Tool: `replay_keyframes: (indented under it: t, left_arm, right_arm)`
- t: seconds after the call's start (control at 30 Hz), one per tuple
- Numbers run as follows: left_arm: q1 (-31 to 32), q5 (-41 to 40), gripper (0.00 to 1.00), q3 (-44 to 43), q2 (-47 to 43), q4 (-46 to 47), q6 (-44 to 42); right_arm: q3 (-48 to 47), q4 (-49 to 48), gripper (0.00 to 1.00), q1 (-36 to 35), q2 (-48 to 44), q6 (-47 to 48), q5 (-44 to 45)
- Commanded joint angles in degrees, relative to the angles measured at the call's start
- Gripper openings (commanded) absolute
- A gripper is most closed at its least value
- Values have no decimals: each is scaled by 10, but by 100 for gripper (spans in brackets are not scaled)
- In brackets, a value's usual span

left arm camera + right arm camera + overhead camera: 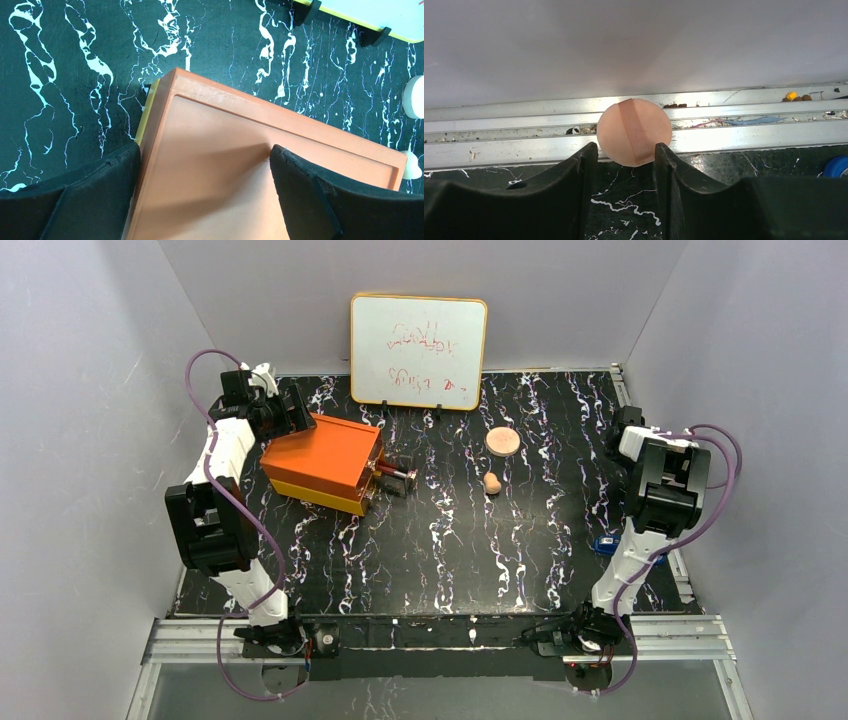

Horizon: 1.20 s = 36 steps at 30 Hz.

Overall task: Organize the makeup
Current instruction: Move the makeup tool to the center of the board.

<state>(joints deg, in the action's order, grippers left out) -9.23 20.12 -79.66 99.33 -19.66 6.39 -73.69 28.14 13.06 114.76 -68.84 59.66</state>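
Observation:
A flat round peach disc [503, 442] lies on the black marbled table, with the tan egg-shaped sponge [492, 483] just in front of it. Both show pale at the right edge of the left wrist view, disc [415, 97] above sponge [412, 165]. My right gripper [625, 147] is at the table's right edge, part open over a second peach disc [634, 131] with a band across it, not yet gripping it. My left gripper [205, 190] is open, its jaws straddling the back left corner of the orange box [240, 165]. The compact and sticks are out of view.
The orange box [320, 465] lies at the left middle, with a red rod in a small metal bracket sticking out of its right end. A whiteboard [418, 350] stands at the back. A blue object [607, 545] lies near the right rail [724, 135]. Walls close off three sides.

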Motion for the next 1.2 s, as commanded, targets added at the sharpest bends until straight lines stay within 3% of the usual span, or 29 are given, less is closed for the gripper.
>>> replay_keyframes:
  t: [0.0,0.3,0.53,0.73,1.17]
  left_arm:
    - [24,-6,96,22,37,-100,-24]
    - [24,-9,96,24,34,-100,-25]
    - [24,-10,96,27,28,-99,-25]
    - [24,-9,96,29,25,-97,-24]
    - [24,-7,96,28,28,-97,-24]
  right_arm:
    - [-31,20,53,0,10,8,24]
    - [-67,90,53,1,36,-19,-45]
    - [-92,191,52,1,67,-106,-85]
    - [-102,212,42,1,82,-120,-90]
    - [-101,248,45,10,59,-177,-64]
